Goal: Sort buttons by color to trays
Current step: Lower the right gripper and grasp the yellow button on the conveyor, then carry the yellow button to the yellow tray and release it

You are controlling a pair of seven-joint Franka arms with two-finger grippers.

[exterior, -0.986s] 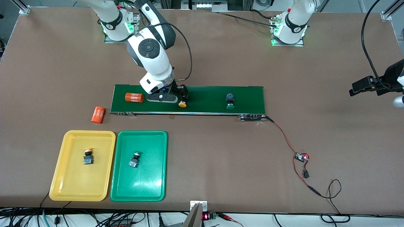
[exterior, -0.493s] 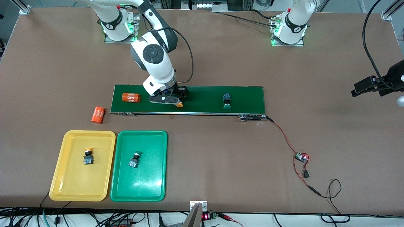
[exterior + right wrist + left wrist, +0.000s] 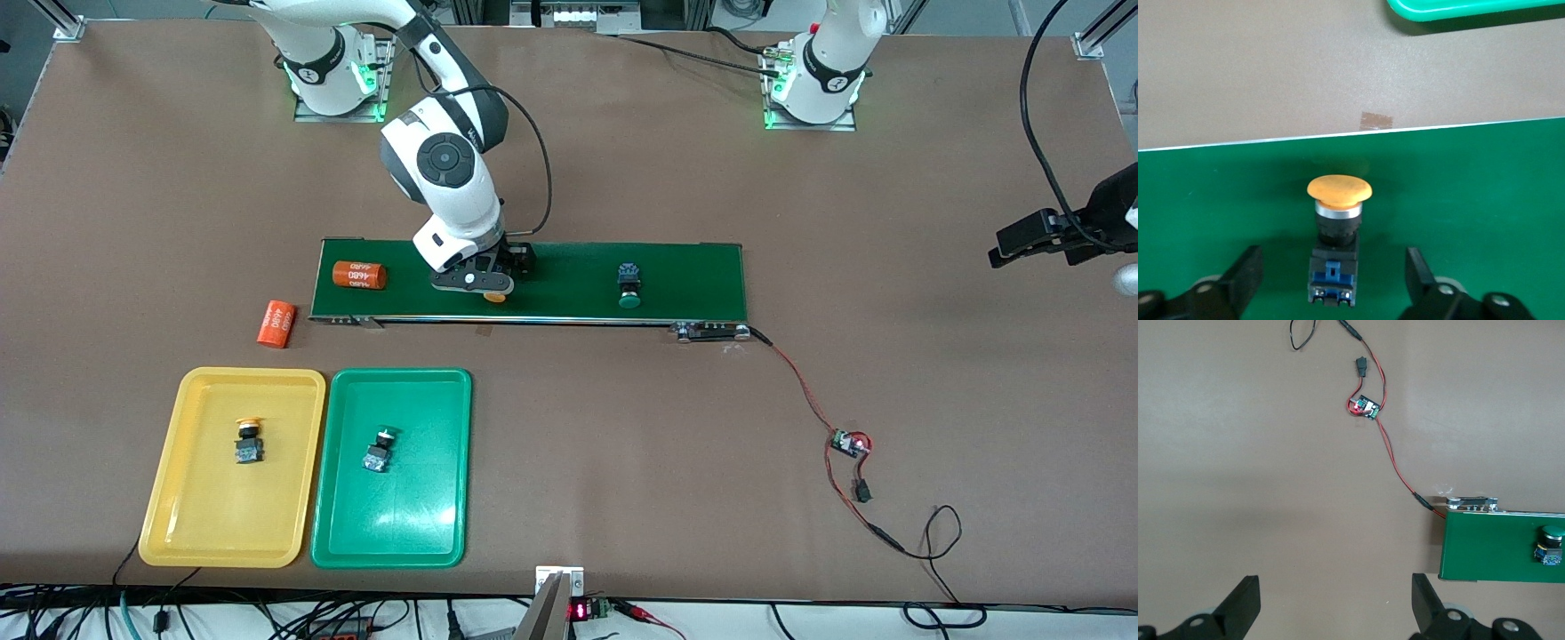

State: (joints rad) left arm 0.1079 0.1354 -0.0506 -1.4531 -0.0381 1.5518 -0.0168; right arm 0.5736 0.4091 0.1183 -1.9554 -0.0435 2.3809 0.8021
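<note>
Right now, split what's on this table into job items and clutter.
Job: yellow button on belt, green button on belt, yellow button in yellow tray, green button in green tray, yellow tray, green tray.
Clutter: two orange cylinders, circuit board.

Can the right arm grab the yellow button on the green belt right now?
Probably yes. The right gripper is low over the conveyor belt, its fingers open on either side of the yellow button.
</note>
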